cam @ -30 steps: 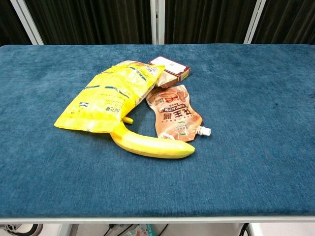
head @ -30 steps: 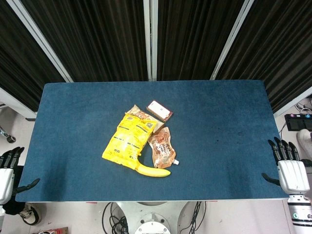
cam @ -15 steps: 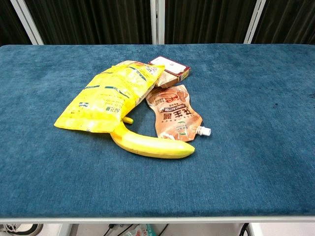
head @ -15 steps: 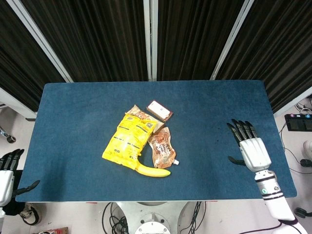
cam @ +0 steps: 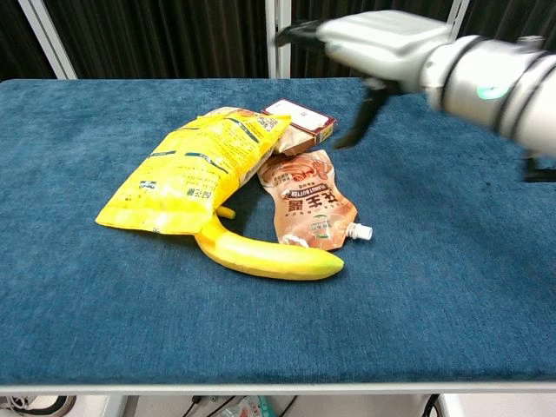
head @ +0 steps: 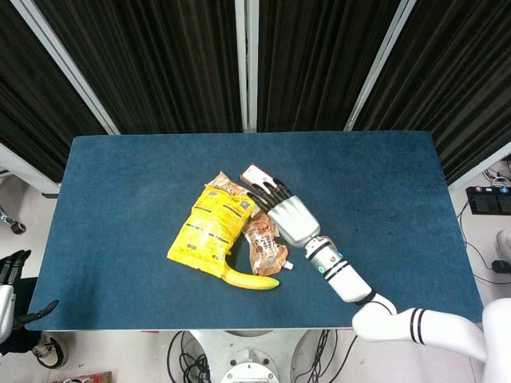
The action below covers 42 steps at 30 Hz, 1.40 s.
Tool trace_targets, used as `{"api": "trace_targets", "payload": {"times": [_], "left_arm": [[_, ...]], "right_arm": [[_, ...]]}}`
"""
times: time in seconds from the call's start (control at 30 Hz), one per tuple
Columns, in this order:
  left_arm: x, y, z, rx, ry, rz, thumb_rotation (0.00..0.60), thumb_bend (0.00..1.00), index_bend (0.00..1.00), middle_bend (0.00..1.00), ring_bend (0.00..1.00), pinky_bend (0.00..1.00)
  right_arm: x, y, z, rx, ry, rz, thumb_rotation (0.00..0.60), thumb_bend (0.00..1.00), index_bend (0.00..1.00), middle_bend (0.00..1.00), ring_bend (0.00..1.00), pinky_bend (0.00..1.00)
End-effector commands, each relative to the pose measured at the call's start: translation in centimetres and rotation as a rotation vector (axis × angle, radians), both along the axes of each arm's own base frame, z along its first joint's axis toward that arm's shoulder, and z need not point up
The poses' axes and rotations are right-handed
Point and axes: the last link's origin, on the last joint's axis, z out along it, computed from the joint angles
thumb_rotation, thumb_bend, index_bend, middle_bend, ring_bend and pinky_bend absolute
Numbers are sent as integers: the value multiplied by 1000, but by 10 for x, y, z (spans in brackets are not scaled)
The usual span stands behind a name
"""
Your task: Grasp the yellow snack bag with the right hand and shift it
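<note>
Above the brown pouch (head: pixel 266 242), right hand (head: pixel 286 214) hovers, fingers spread, empty; yellow snack bag (head: pixel 209 229) likely light, crinkly, slippery; best pinched at its free upper edge.

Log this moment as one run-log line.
phase: approach | right hand: open, above brown spouted pouch, holding nothing | yellow snack bag: ungrasped, overlapping yellow banana | left hand: off table edge

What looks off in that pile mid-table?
The yellow snack bag isn't lying flat: its lower edge rides on the banana and its top corner overlaps the small box. Nothing looks spilled or torn. The right hand hovers open over the brown spout pouch.
</note>
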Motion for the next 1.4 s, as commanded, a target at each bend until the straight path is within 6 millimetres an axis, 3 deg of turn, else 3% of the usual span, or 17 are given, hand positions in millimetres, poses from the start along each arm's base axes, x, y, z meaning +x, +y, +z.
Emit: {"api": "trace_targets", "payload": {"times": [0.03,0.33,0.9,1.13,1.2,1.27,1.4], "left_arm": [[-2,-2,2,4,0,4,430,86,107,94,108,211],[-5,-6,7,16,-6,7,433,88,107,94,108,211],[-11,-6,13,32,-18,19,432,88,107,94,108,211],[-16,-10,18,43,-13,29,434,88,107,94,108,210],[-16,-11,20,45,-10,31,434,87,107,94,108,210],[-17,-12,21,47,-8,33,434,88,107,94,108,210],[-18,-13,21,48,-10,34,433,88,107,94,107,210]], "right_arm": [[27,-3,-35,42,19,35,600,0,0,0,0,0],[46,3,-79,76,99,77,600,0,0,0,0,0],[73,-15,-116,86,197,111,600,0,0,0,0,0],[71,-19,-132,87,204,77,600,90,0,0,0,0],[72,-19,-133,70,187,78,600,152,0,23,5,43],[71,-18,-135,49,176,84,600,214,44,101,61,165],[69,-18,-138,15,154,91,600,344,380,319,289,441]]}}
